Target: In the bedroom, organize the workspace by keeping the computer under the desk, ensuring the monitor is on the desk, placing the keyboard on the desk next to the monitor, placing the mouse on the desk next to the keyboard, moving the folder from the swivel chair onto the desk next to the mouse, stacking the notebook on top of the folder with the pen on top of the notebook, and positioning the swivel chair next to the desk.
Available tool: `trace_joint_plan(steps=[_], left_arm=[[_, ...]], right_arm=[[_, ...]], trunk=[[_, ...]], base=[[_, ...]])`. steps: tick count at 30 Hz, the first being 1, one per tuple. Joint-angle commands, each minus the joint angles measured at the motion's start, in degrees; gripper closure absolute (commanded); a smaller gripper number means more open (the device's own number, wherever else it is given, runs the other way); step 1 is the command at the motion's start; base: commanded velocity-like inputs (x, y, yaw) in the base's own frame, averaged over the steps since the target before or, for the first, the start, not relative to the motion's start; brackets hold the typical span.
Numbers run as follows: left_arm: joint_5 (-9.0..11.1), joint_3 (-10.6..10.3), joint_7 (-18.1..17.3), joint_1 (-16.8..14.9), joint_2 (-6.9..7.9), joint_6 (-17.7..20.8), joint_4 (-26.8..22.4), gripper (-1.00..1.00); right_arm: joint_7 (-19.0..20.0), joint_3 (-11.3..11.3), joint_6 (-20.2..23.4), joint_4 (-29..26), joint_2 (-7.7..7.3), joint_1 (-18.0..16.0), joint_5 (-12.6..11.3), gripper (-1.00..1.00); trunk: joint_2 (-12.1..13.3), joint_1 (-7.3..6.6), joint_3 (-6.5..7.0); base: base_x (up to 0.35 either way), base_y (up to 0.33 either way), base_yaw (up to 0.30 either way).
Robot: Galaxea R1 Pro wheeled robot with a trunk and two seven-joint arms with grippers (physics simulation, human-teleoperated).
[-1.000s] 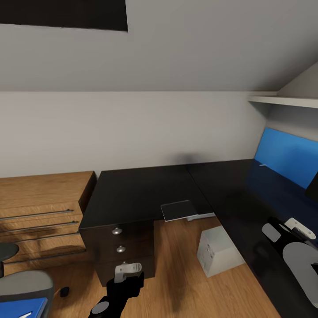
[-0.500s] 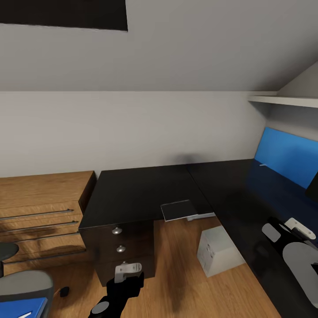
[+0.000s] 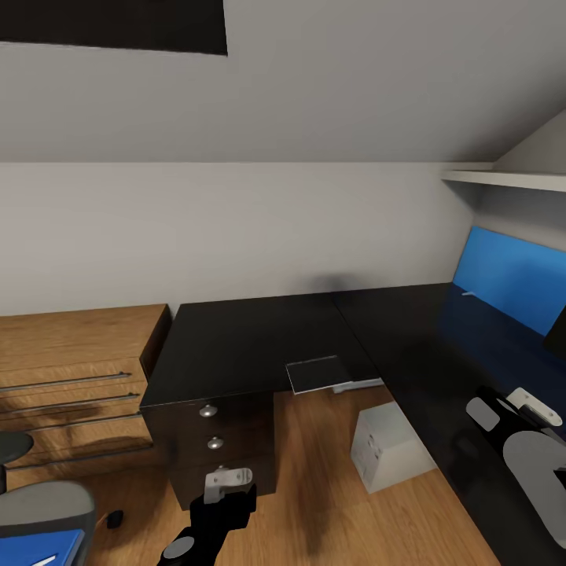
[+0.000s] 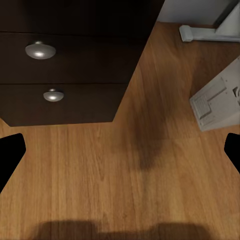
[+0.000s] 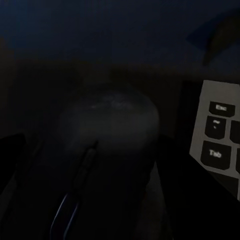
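Note:
The black-topped desk (image 3: 251,338) runs in an L toward its blue back panel. The light grey computer (image 3: 389,448) stands on the floor in the desk's inner corner and also appears in the left wrist view as computer (image 4: 220,97). A dark notebook (image 3: 317,374) lies at the desk's inner edge. The monitor (image 3: 558,334) is cut off at the right. My right gripper (image 3: 528,402) hovers open just over the dark mouse (image 5: 107,145), with the keyboard (image 5: 220,140) beside it. At lower left, the blue folder (image 3: 35,548) lies on the swivel chair (image 3: 43,499). My left gripper (image 3: 228,478) hangs open over the floor.
The black drawer unit (image 3: 216,440) with round silver knobs (image 4: 40,50) stands right in front of my left gripper. A low oak dresser (image 3: 71,369) is against the wall at left. A white shelf (image 3: 503,179) juts out at upper right. Wood floor (image 4: 125,175) lies between drawers and computer.

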Motion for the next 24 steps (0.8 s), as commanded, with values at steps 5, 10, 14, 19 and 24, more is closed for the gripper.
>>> trace_joint_plan(steps=[5, 10, 14, 19, 24], left_arm=[[0.6, -0.3, 0.5, 0.0, 0.0, 0.1, -0.1, -1.0], [0.6, -0.5, 0.5, 0.0, 0.03, 0.1, -0.1, -1.0], [0.6, -0.7, 0.5, 0.0, 0.06, 0.1, -0.1, -1.0], [0.6, -0.7, 0.5, 0.0, 0.09, 0.1, -0.1, -1.0], [0.6, -0.8, 0.5, 0.0, 0.09, 0.1, -0.1, -1.0]], right_arm=[[0.1, -0.4, -0.3, 0.0, 0.02, 0.0, -0.1, 1.0], [0.1, -0.4, -0.3, 0.0, 0.02, 0.0, -0.1, -1.0], [0.1, -0.4, -0.3, 0.0, 0.02, 0.0, -0.1, -1.0], [0.1, -0.4, -0.3, -0.1, 0.02, 0.0, -0.1, -1.0], [0.1, -0.4, -0.4, -0.1, 0.02, 0.0, -0.1, -1.0]], trunk=[[0.0, 0.0, -0.05], [0.0, 0.0, -0.05], [0.0, 0.0, -0.05], [0.0, 0.0, -0.05], [0.0, 0.0, -0.05]], base=[[0.0, 0.0, 0.0], [0.0, 0.0, 0.0], [0.0, 0.0, 0.0], [0.0, 0.0, 0.0], [0.0, 0.0, 0.0]])
